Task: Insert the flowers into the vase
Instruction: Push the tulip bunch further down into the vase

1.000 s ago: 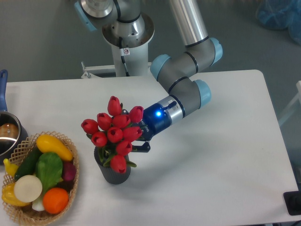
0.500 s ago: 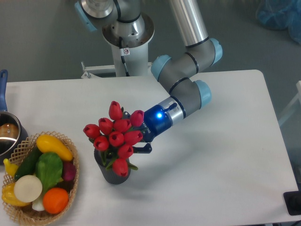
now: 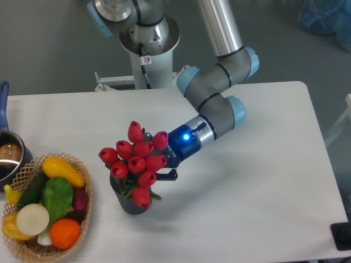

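Toward the front of the table (image 3: 263, 181), left of its middle, the flowers (image 3: 136, 161) stand over the vase (image 3: 129, 204), their red buds hiding its mouth entirely. Against the two earlier pictures the bunch has sunk a little and drifted slightly toward the front edge — the lowest bud now lies against the vase's upper wall, and less of the dark cylinder shows beneath the leaves. That reads as the stems going down inside the vase, so the insertion seems nearly done, though the stems themselves and the rim are covered and I cannot confirm how deep they sit.

The gripper (image 3: 162, 166) comes in from the right, just beside the buds, its blue-lit wrist held level toward the bunch. One dark finger shows below the flowers; the other is hidden behind them, so I cannot tell whether it is clamped on the stems or has let go.

At the front left corner a wicker basket (image 3: 82, 219) holds toy produce — a yellow piece, a green leafy one, a white one, an orange, a dark purple one — all inside its rim. Behind it, at the left edge, a metal pot (image 3: 10, 159) with a blue handle is partly cut off; something brownish shows inside, too unclear to name.
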You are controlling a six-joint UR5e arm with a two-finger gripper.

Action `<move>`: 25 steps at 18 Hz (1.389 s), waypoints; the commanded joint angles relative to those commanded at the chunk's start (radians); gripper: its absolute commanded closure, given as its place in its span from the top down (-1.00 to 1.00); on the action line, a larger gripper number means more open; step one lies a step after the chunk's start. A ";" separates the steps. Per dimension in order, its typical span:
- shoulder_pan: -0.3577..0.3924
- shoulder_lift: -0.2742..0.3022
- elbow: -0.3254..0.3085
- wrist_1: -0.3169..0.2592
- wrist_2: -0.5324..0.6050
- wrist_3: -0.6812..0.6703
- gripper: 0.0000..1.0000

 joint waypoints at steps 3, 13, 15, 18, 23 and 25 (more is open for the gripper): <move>0.000 0.000 -0.008 0.000 0.000 0.014 -0.54; 0.002 -0.002 -0.008 0.002 0.002 0.018 -0.32; 0.000 -0.002 -0.008 0.000 0.002 0.018 -0.32; 0.002 -0.002 -0.008 0.000 0.002 0.018 -0.31; 0.002 0.000 -0.008 0.002 0.005 0.018 -0.30; 0.006 0.003 -0.008 0.002 0.032 0.020 -0.24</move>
